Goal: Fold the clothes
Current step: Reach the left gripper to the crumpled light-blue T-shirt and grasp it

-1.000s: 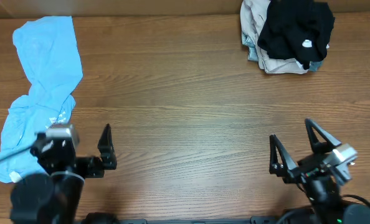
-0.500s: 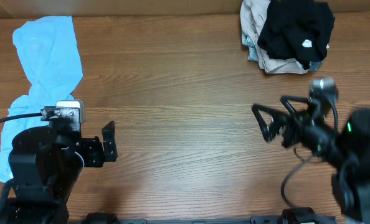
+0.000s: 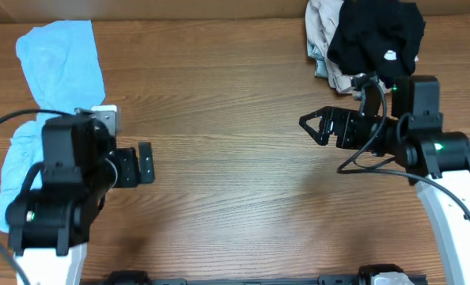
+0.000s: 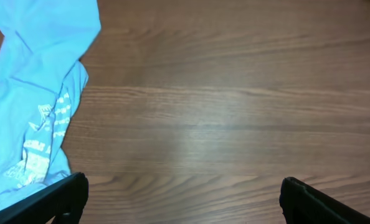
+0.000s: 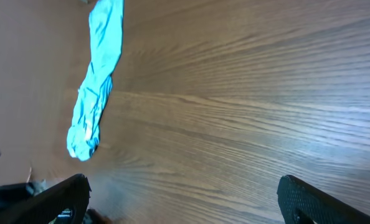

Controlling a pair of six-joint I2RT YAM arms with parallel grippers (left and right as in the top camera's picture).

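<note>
A light blue garment (image 3: 57, 95) lies crumpled along the table's left side; it also shows in the left wrist view (image 4: 29, 93) and far off in the right wrist view (image 5: 98, 87). A pile of black and beige clothes (image 3: 369, 39) sits at the back right. My left gripper (image 3: 145, 162) is open and empty, just right of the blue garment (image 4: 182, 199). My right gripper (image 3: 318, 127) is open and empty over bare wood, below and left of the pile (image 5: 185, 199).
The wooden table (image 3: 235, 103) runs between the two arms. A black cable (image 3: 5, 123) trails over the blue garment at the left arm.
Both arms have lowered, and the right one has reached toward the middle. The right gripper swung left and farther back toward the pile; the left gripper moved down beside the blue garment.
</note>
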